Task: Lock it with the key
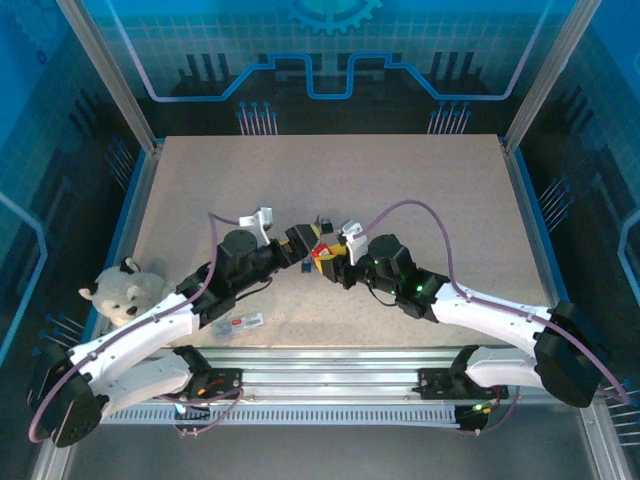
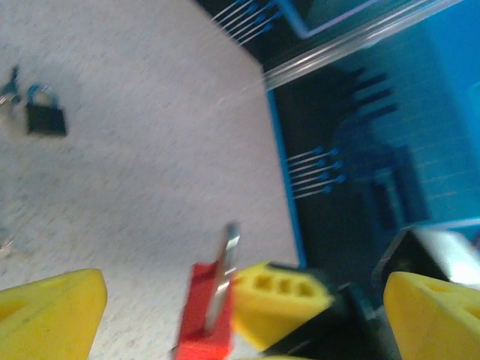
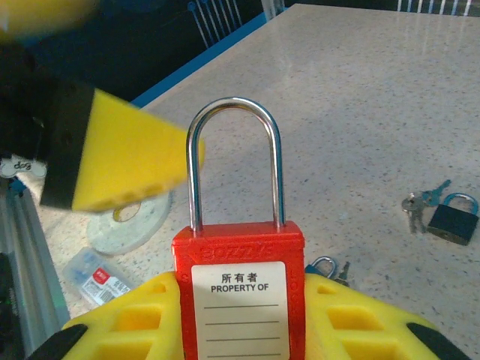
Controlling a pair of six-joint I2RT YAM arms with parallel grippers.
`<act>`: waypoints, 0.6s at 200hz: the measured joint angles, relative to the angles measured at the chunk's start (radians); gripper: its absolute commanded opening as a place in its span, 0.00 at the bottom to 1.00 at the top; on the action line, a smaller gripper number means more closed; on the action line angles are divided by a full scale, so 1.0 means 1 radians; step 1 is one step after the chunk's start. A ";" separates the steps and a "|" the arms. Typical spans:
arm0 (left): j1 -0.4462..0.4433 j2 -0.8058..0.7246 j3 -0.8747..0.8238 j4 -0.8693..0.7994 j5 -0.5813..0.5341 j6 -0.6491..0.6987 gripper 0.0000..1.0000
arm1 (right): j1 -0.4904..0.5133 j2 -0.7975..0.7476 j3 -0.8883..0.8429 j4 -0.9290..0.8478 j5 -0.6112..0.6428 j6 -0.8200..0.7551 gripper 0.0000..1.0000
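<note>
The padlock is gripped upright by the right claw; the left claw is spread wide, released, around it.

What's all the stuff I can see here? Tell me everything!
Plastic padlock with steel shackle: one, red, in the right gripper.
Small padlock with keys: one, black, on the table.
Tiny padlock: one, blue, on the table.
Tape-like ring: one, white, on the table.
Plastic packet: one, clear, table's near edge.
Fluffy toy dog: one, white, table's left edge.
Left gripper: one, yellow fingers, open beside the red padlock.
Right gripper: one, yellow fingers, shut on it.
</note>
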 measured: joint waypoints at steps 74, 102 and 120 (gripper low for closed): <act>0.000 0.047 0.065 -0.068 -0.007 0.002 0.94 | 0.001 0.000 0.000 0.000 -0.018 -0.018 0.00; 0.000 0.082 0.079 -0.114 0.029 0.003 0.87 | 0.001 0.000 0.000 0.000 -0.017 -0.019 0.00; 0.000 0.097 0.080 -0.140 0.050 0.004 0.86 | 0.002 0.000 0.000 -0.001 -0.017 -0.021 0.00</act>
